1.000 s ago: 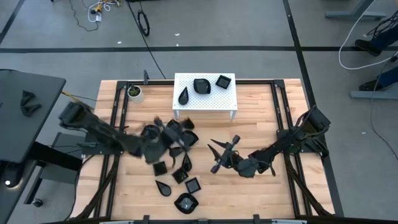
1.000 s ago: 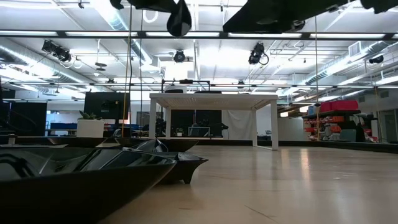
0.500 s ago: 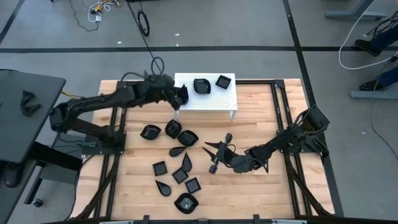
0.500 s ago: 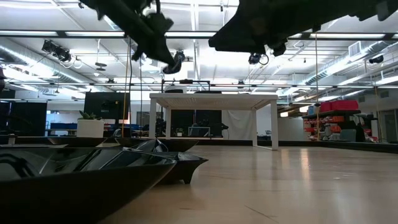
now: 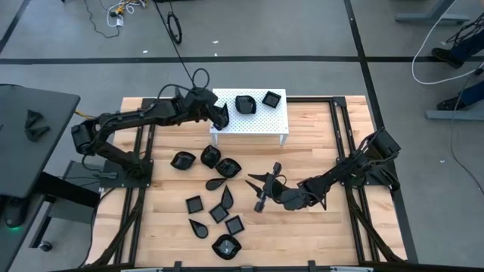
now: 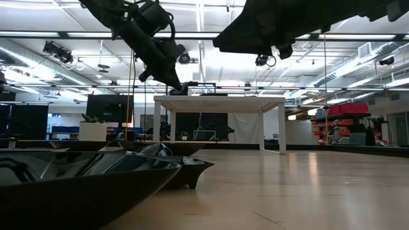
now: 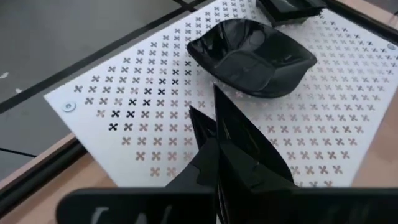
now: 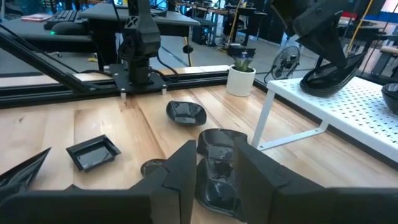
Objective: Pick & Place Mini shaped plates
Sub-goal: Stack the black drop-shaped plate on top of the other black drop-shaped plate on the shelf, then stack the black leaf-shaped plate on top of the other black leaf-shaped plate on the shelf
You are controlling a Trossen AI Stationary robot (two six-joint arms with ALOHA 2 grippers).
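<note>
Over the white perforated shelf (image 5: pixel 265 121), my left gripper (image 5: pixel 220 115) is clamped on a teardrop plate (image 7: pixel 245 146). I must lower until the plate rests flat beside the lobed plate (image 7: pixel 252 56), then release. My right gripper (image 5: pixel 265 189) waits partly open, holding nothing, near the loose plates (image 5: pixel 215 196) on the table (image 5: pixel 318 242). My left wrist view shows the held plate standing on edge; the high view shows this less clearly.

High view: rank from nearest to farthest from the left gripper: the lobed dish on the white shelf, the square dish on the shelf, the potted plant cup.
From the left gripper, shut on a dish:
1. Lobed dish, mid-shelf, just beside it.
2. Square dish, shelf's right end.
3. Plant cup, on the table left of the shelf.
Two and three are nearly tied.
</note>
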